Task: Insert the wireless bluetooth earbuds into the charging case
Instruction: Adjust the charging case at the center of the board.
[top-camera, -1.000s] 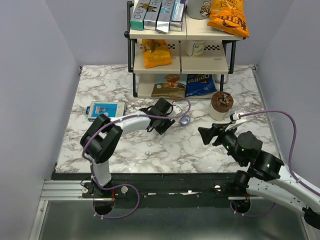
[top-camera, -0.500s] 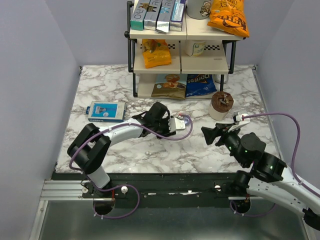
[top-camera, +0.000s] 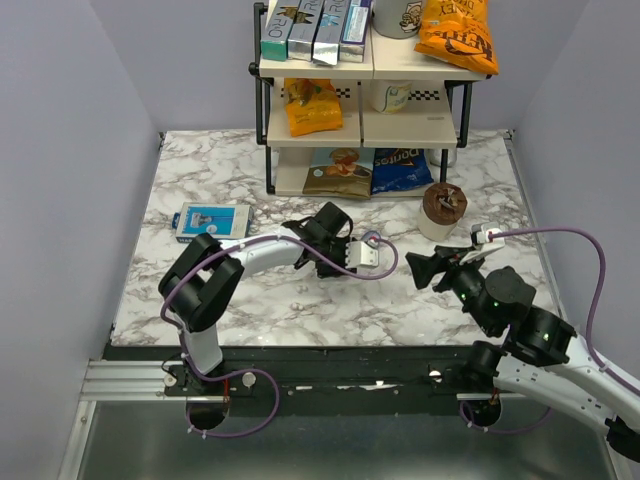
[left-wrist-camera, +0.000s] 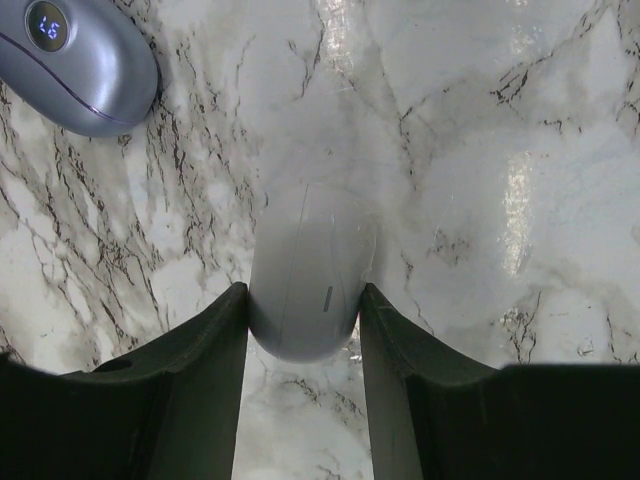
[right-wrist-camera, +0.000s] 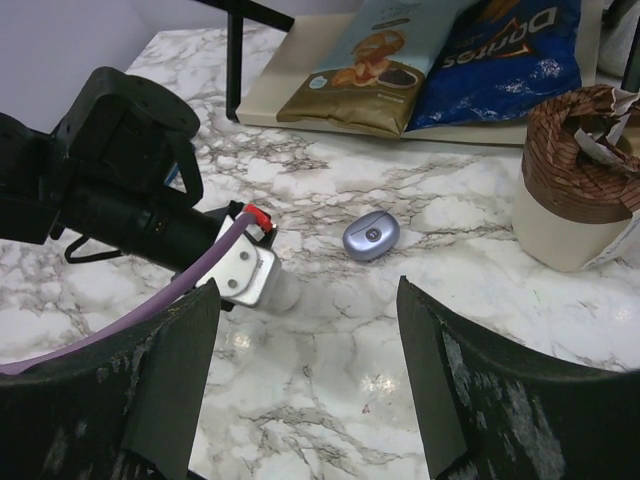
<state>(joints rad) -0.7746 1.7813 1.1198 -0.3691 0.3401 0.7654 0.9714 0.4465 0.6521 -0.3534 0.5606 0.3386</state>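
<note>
A marble-patterned table (top-camera: 200, 290) sits between plain pale walls, with a shelf (top-camera: 365, 75) of snack bags and boxes at its far edge. The case (right-wrist-camera: 371, 236) lies closed on the marble near the table's middle, between the left arm's wrist and a paper cup (top-camera: 443, 210) with a brown crumpled top, touching neither. In the left wrist view it shows in the upper left corner, apart from the fingers. The left gripper (left-wrist-camera: 303, 292) is down at the surface, its two dark fingers pressed against either side of a white earbud, so it is clamped on that and not on the case. The right gripper (right-wrist-camera: 305, 290) hangs above the marble to the right, its fingers spread wide with nothing between them, pointed toward the case and the left wrist. A blue box (top-camera: 210, 222) lies flat on the left side of the table, well apart from both grippers.
</note>
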